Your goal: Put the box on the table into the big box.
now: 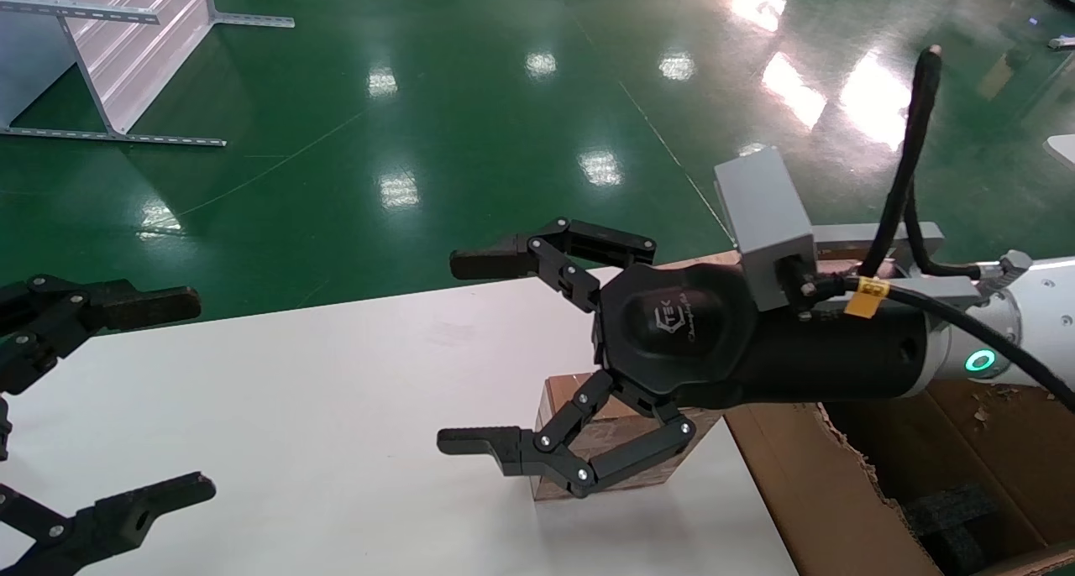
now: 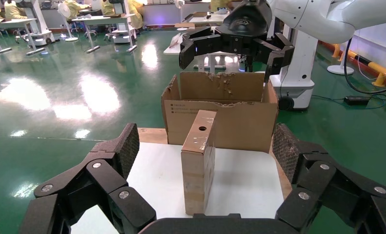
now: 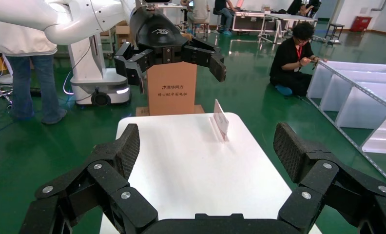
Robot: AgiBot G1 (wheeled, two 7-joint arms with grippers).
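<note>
The box (image 1: 617,432) is small, flat and brown, and stands on edge on the white table (image 1: 336,408) near its right end. Its narrow top face with a round hole shows in the left wrist view (image 2: 198,161). My right gripper (image 1: 452,352) hovers open just above the box, pointing left, not touching it. At the table's left end my left gripper (image 1: 200,395) is open and empty, facing the box from a distance (image 2: 206,146). The big box (image 1: 806,492), with torn flaps and black foam (image 1: 949,517) inside, stands past the table's right end (image 2: 220,117). The right wrist view does not show the box.
A clear sign stand (image 3: 220,119) sits on the table's far side. A printed brown carton (image 3: 171,87) stands beyond the left end. A white shelving frame (image 1: 126,47) is on the green floor behind. A wooden board (image 2: 152,135) lies under the big box.
</note>
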